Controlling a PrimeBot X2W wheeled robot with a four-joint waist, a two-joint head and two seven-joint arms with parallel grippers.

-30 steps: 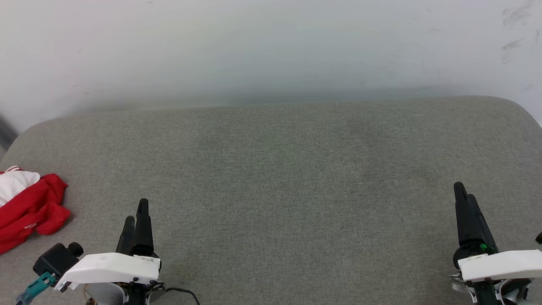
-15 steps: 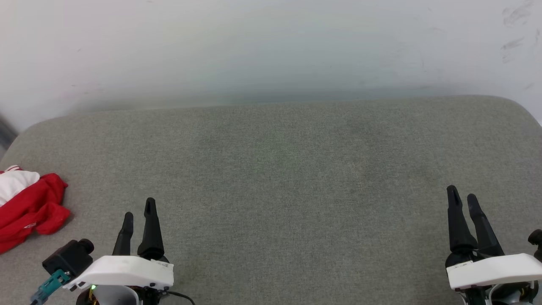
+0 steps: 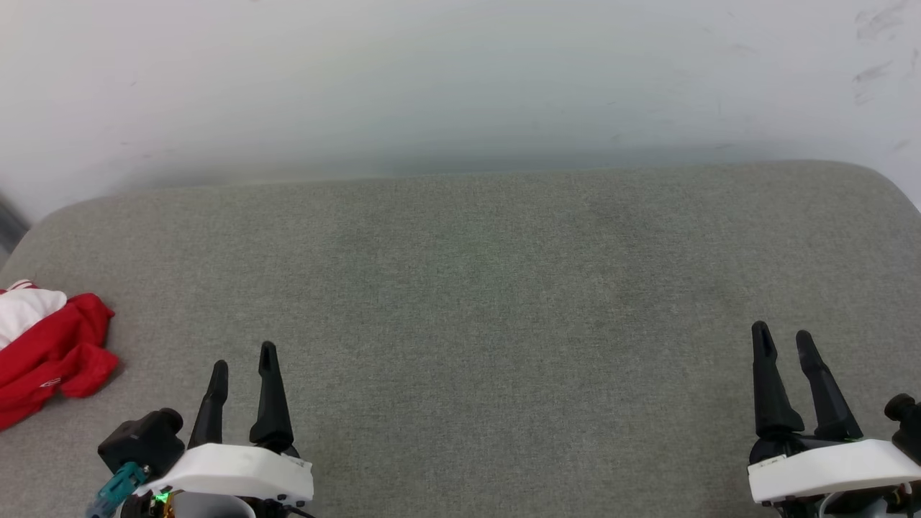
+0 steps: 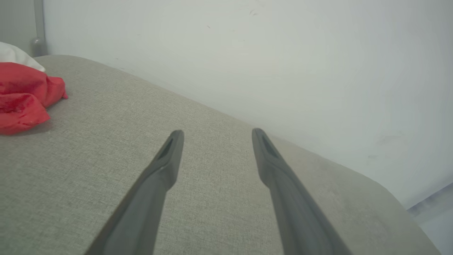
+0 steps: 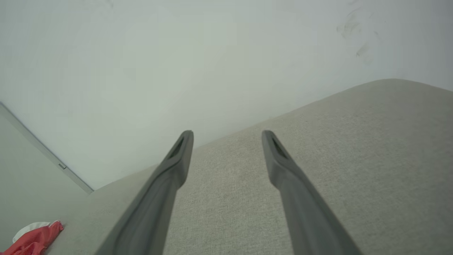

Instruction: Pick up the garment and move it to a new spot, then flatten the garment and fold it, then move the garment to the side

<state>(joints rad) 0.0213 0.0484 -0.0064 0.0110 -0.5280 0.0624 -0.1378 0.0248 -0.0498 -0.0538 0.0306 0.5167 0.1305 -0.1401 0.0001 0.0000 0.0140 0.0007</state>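
The garment is a crumpled heap of red cloth with a white sleeve, lying at the far left edge of the grey padded surface. In the left wrist view the garment sits at the upper left, well away from the fingers. It also shows small in the right wrist view, the garment at the bottom left corner. My left gripper stands open at the lower left, to the right of the heap, with nothing between its fingers. Far to the right, my right gripper is open and holds nothing.
A pale wall rises directly behind the padded surface. The surface has rounded back corners, and its left edge runs close by the garment. A grey strip of floor or frame shows past the back left corner.
Both grippers have turned about their wrists, so the two fingers of each now show side by side, and both have drawn slightly back toward me. The garment has not moved.
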